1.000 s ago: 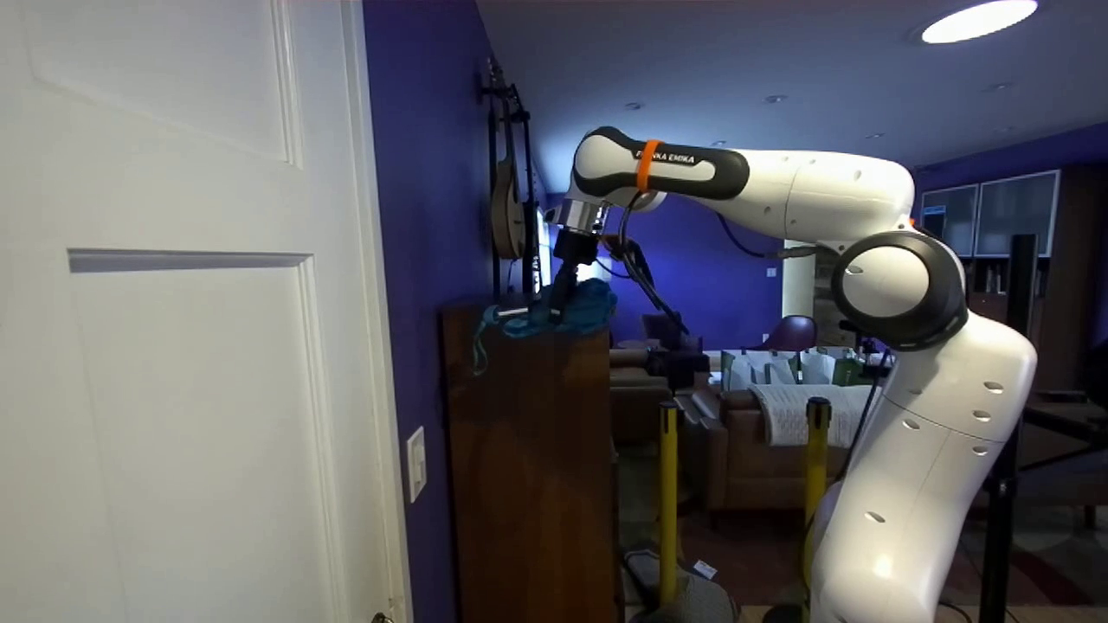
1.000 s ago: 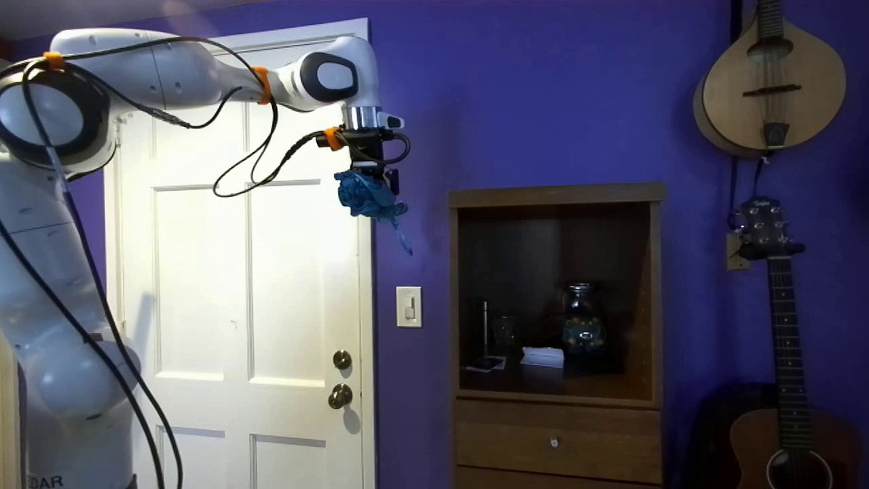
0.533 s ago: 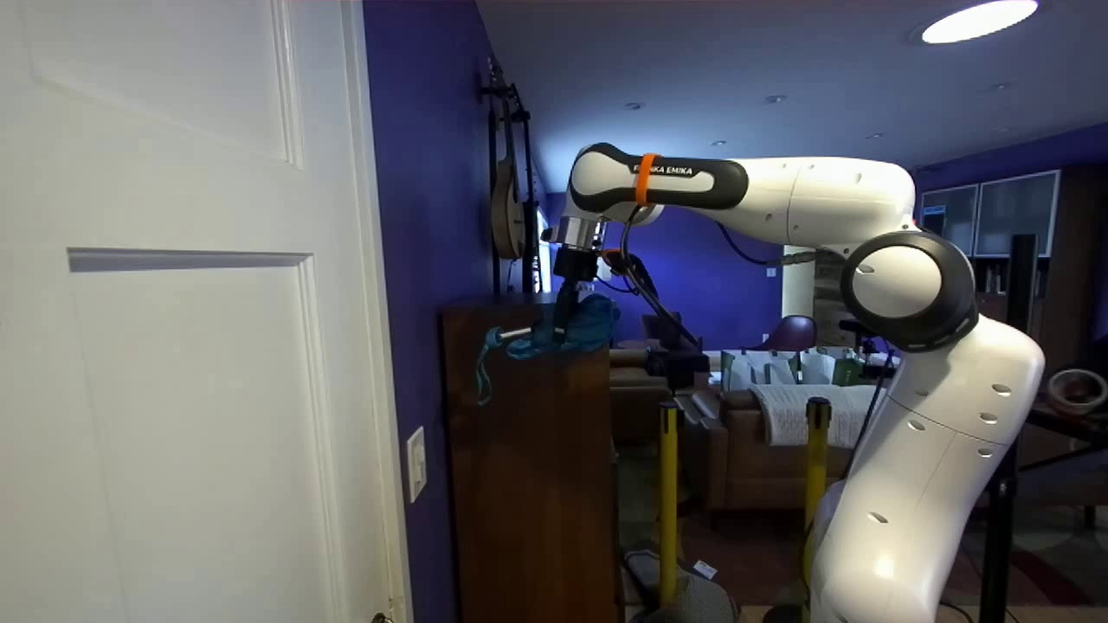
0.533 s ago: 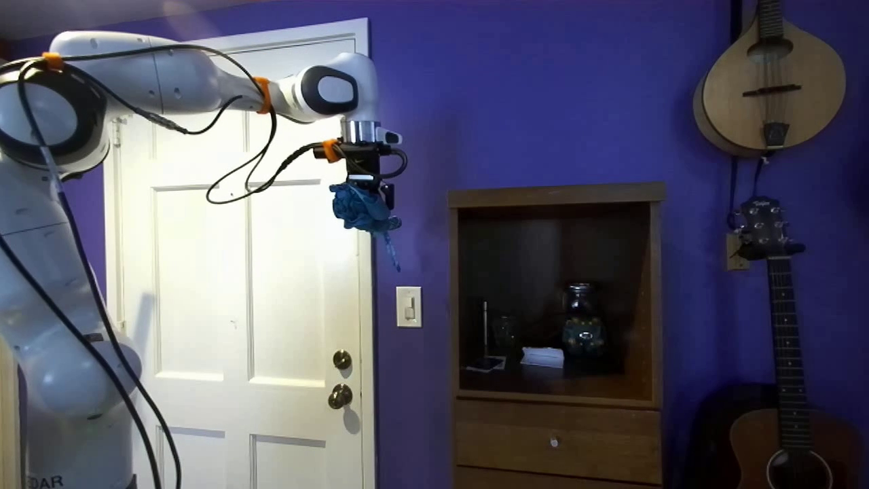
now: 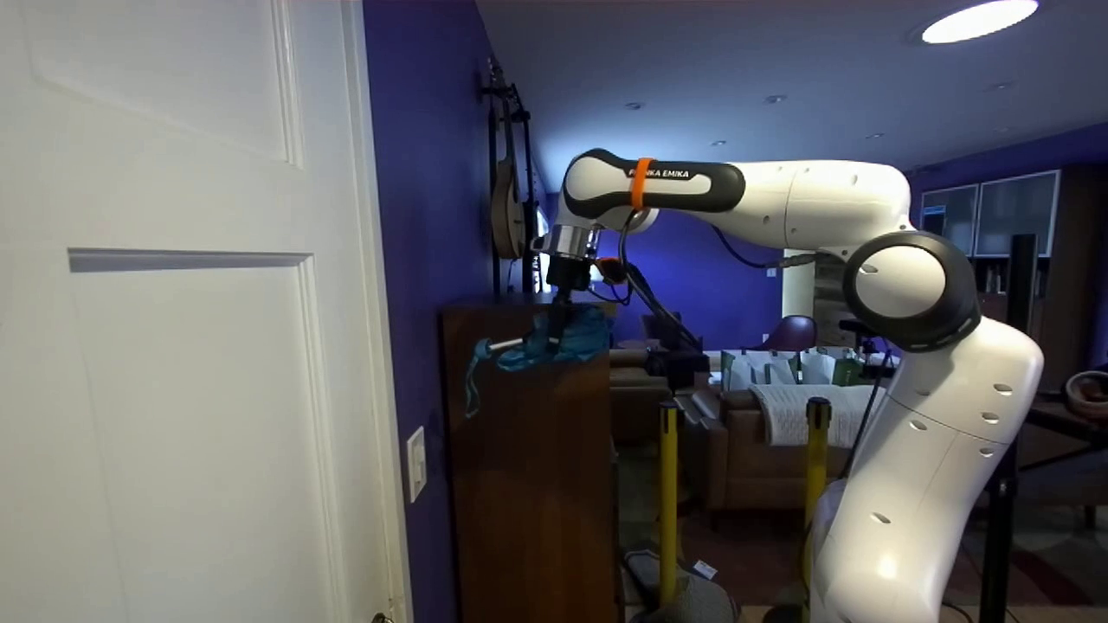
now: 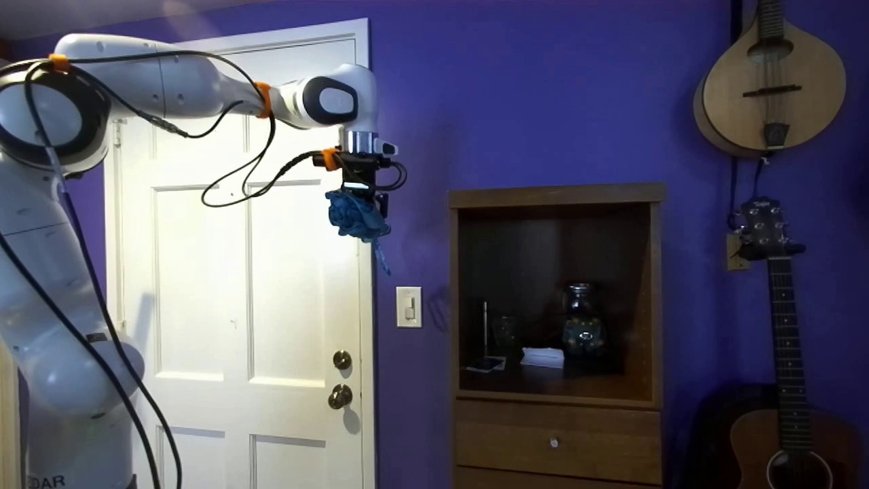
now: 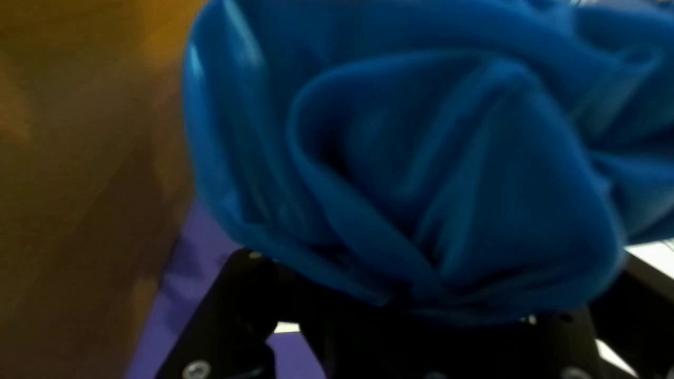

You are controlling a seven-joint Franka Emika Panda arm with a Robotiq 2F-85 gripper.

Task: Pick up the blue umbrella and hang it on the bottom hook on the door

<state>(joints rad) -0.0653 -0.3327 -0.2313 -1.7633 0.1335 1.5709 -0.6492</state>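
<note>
Currently, the blue umbrella [image 5: 582, 338] is clamped in the pincer [image 5: 555, 340] and held in mid-air. In an exterior view, the door [image 6: 235, 285] is partly hidden behind the crumpled blue umbrella.

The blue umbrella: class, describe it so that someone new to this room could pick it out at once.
In an exterior view, start from the tall brown cabinet by the purple wall. Seen against its upper part, where the robot arm ends, the pincer grips the blue umbrella. Its crumpled folds and pale shaft set it apart from the cabinet and black pincer.
</note>
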